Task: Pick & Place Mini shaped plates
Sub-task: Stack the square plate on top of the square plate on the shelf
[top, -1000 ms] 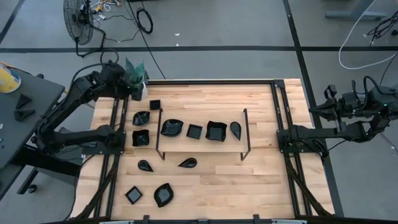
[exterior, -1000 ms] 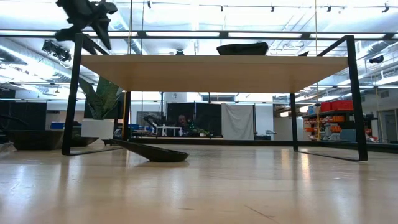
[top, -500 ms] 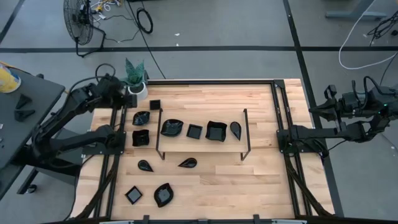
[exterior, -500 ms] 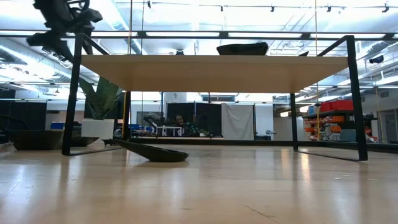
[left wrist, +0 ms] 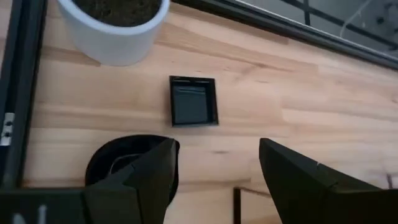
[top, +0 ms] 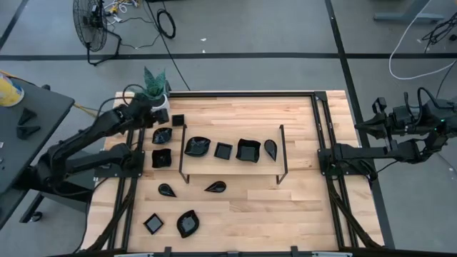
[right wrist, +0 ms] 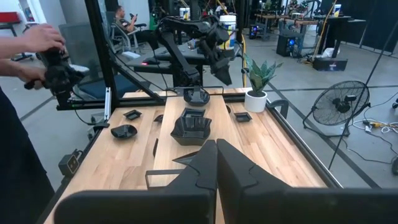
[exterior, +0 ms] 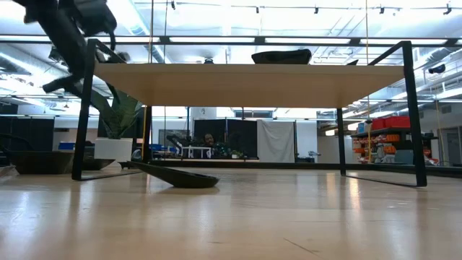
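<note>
My left claw (left wrist: 214, 171) hangs partly open and empty over the small square plate (top: 178, 120) at ten o'clock; four plates shelved, seven remain on the desk (top: 300, 207). Right claw (right wrist: 216, 163) shut, empty.

Pale wooden table top (top: 300, 121) with visible plank grain and a smooth satin sheen, glossy black mini shaped plates (top: 248, 150) (reflective, looking like glazed ceramic or plastic), smooth white pot (left wrist: 112, 31), thin matt black metal wire frame (top: 281, 153)
</note>
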Motion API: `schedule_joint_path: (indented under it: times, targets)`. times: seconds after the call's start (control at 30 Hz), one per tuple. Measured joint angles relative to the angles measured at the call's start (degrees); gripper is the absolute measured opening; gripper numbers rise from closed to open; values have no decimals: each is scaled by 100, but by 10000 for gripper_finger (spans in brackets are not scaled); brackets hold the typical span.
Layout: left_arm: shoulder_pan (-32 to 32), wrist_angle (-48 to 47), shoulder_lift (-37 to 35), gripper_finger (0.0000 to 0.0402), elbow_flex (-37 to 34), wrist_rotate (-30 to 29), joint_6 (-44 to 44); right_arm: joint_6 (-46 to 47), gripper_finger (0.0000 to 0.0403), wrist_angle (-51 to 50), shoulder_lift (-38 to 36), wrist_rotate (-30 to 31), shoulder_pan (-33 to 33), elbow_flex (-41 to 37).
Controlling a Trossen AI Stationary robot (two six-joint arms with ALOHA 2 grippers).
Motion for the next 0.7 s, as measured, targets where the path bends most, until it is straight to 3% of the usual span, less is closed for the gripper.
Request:
schedule_joint_path:
  times: [0.23, 0.7]
  targets:
    - [0, 591, 329, 236, -585, -567, -209, 0, 6, 0, 0, 1, -1, 0]
    - [-26, 1874, 1594, 236, -934, -679, -95, 1, 6, 0, 0, 0, 0, 0]
